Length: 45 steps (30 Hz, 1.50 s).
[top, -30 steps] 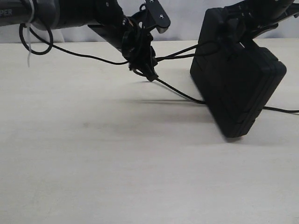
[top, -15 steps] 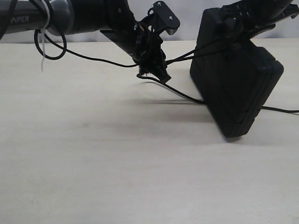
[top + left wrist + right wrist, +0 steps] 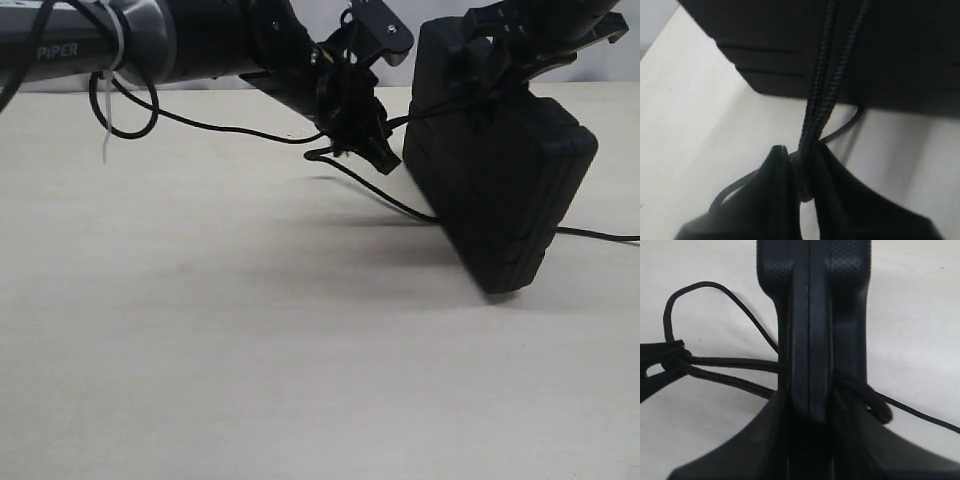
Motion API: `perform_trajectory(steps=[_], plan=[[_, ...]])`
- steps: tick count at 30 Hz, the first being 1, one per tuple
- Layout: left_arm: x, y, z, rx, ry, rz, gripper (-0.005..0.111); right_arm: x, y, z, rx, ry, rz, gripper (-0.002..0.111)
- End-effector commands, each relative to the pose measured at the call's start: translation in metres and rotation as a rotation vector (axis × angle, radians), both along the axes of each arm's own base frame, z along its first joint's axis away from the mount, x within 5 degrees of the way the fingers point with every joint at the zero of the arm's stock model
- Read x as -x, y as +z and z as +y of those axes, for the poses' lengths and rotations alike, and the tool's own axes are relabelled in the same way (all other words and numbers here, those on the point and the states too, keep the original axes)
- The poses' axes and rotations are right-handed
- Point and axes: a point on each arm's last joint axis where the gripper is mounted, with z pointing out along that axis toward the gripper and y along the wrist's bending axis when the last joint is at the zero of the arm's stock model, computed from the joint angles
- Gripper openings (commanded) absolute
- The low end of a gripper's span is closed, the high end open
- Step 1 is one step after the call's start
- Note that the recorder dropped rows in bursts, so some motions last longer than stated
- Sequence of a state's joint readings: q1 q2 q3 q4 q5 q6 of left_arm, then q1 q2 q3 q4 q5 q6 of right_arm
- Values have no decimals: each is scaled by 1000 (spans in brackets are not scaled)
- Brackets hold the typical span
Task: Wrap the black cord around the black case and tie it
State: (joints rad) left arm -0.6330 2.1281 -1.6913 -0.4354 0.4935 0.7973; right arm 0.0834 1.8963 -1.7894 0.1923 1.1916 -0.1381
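The black case [image 3: 500, 190] is seen at the right of the exterior view, stood on edge and tilted, with its lower corner resting on the pale tabletop [image 3: 250, 360] and its upper end gripped by the right gripper [image 3: 525, 40]. In the right wrist view the jaws of that gripper [image 3: 810, 405] are seen clenched on either side of the case's narrow ribbed edge [image 3: 810, 315]. The left gripper [image 3: 375, 150] is held just beside the case's left side, above the tabletop. Its jaws are clamped on the black cord [image 3: 372, 192], as is shown in the left wrist view, where two braided strands [image 3: 822, 85] are pinched together between the fingertips [image 3: 777, 170] and are led tautly up to the case [image 3: 900, 50]. From the pinch, two strands [image 3: 730, 365] are drawn across to the case's edge, and a slack loop is thrown out to one side over the tabletop. A further length of cord is laid on the tabletop, is passed beneath the tilted case and is trailed off to the right edge of the exterior view.
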Motion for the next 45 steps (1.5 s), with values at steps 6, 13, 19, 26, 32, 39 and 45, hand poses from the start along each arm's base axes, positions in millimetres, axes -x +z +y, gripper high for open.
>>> perform_trajectory(steps=[6,13,19,26,32,39,45], plan=[[8,6,-43,133,24,-245,0,1,-6,3,-31,10,47,4],[9,-6,-58,168,44,-328,0,1,-6,4,-32,12,46,4],[20,4,-74,226,41,-425,0,2,-8,3,-31,12,53,4],[36,5,-89,168,-79,-510,0,2,-24,3,-24,18,58,4],[35,5,-88,162,-83,-516,12,3,-21,3,-25,18,51,4],[35,4,-88,150,-96,-521,57,4,-21,3,-24,19,58,4],[35,0,-76,6,-191,-454,60,4,-21,3,-22,19,58,4]])
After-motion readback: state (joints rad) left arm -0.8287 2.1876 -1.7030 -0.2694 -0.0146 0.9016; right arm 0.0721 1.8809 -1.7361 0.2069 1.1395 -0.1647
